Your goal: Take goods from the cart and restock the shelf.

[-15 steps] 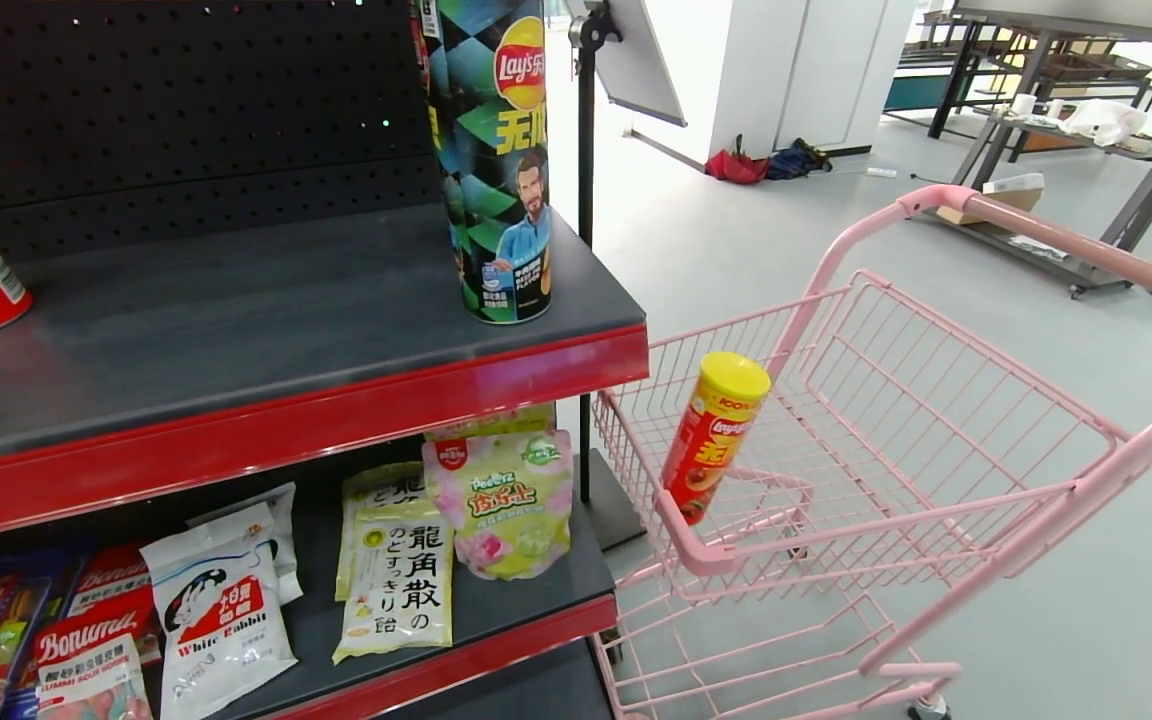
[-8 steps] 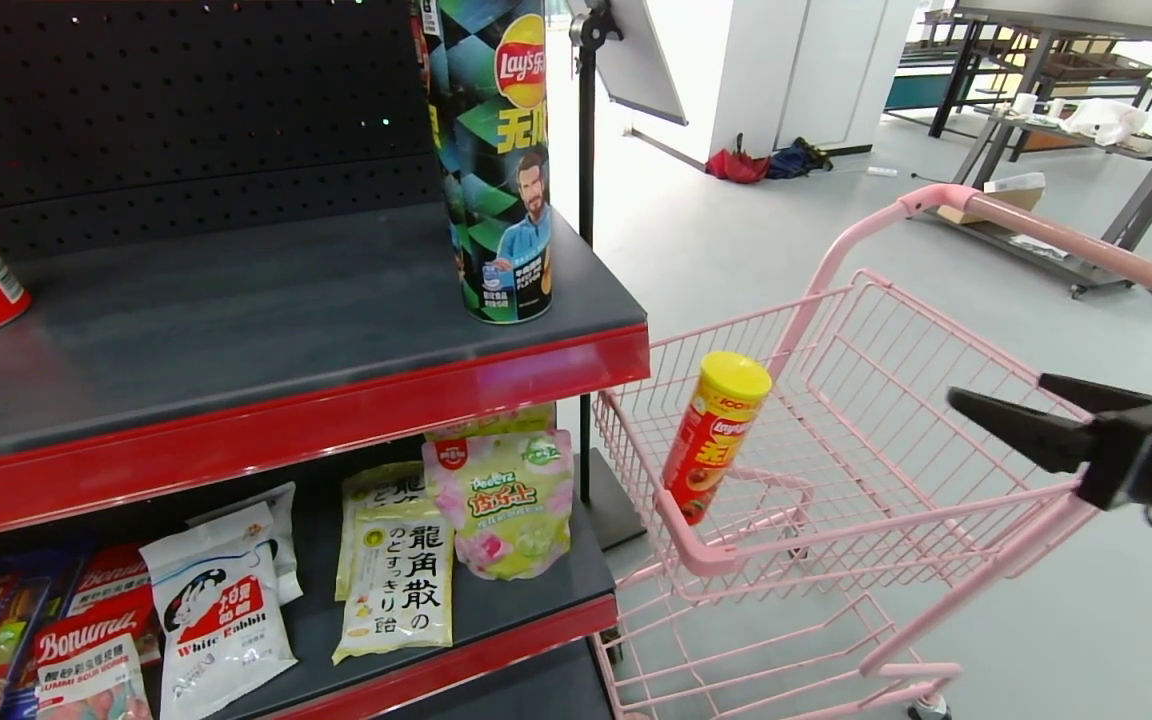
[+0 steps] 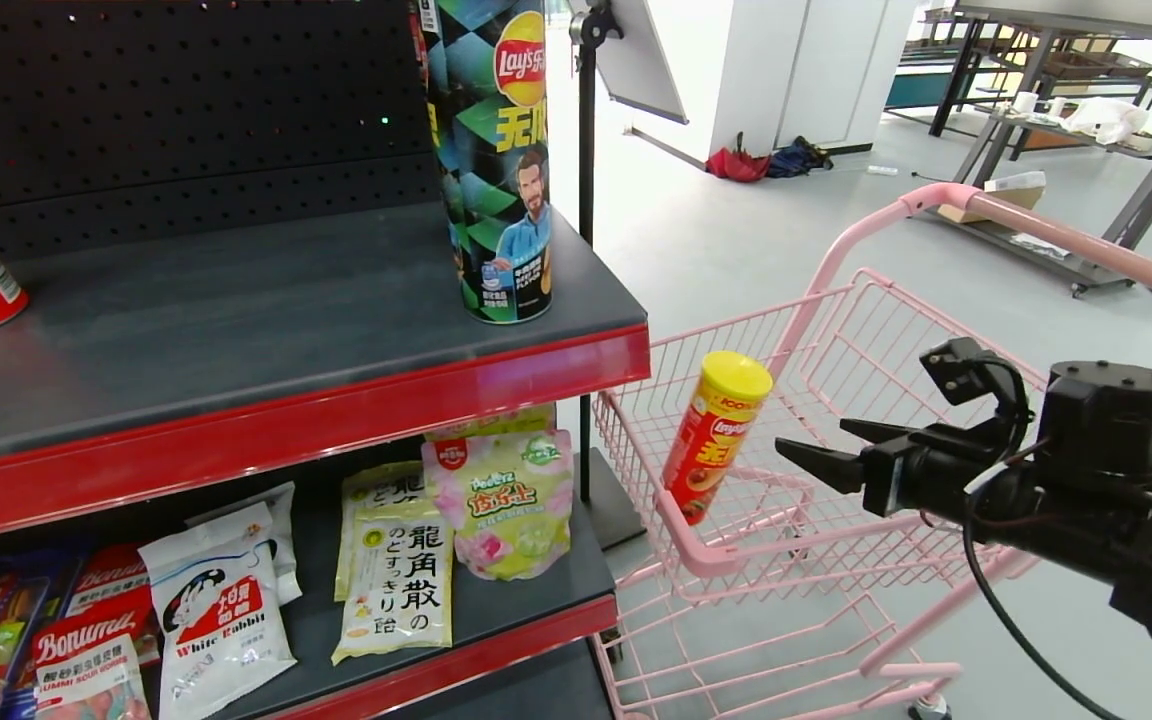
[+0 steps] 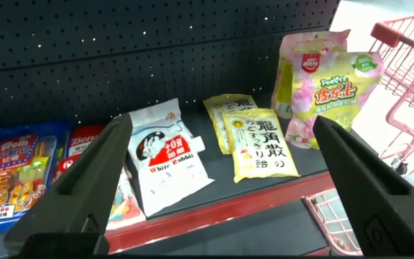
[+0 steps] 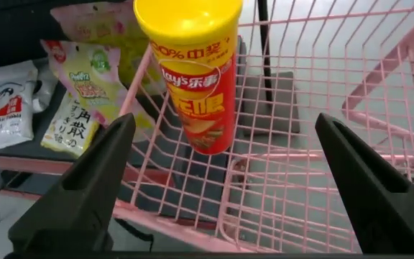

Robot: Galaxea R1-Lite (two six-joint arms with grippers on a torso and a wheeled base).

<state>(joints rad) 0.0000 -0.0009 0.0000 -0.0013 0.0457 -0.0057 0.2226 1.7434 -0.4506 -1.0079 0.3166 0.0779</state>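
head view: can (image 3: 715, 432) in cart (image 3: 711, 558)

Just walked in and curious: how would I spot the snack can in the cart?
Find the pink wire cart standing right of the dark shelf. In its corner nearest the shelf leans a tall chip can. Its yellow lid and red-and-yellow body set it apart from the upright green-and-black can on the shelf.
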